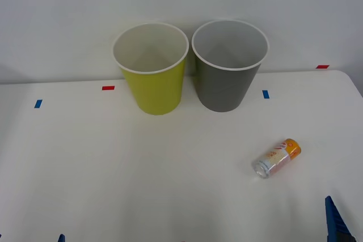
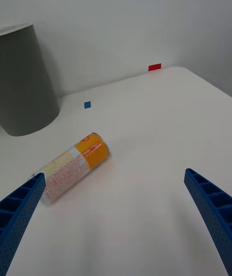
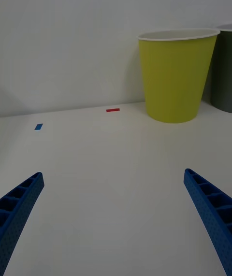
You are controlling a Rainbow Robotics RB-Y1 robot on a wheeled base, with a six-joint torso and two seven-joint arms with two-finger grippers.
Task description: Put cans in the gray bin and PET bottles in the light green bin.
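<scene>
The can [image 1: 277, 158] lies at five o'clock from the gray bin [image 1: 229, 77]; the right end effector [image 2: 113, 218], spread wide, is to be closed around it

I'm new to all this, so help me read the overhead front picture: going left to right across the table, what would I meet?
Blue tape mark → red tape mark → light green bin → gray bin → can lying on its side → red tape mark.

Gray bin [image 2: 21, 80] left side cut off by frame edge in right wrist view. Can [image 1: 277, 158] print too small to read. Right gripper [image 1: 346, 236]: just one fingertip in front view.
</scene>
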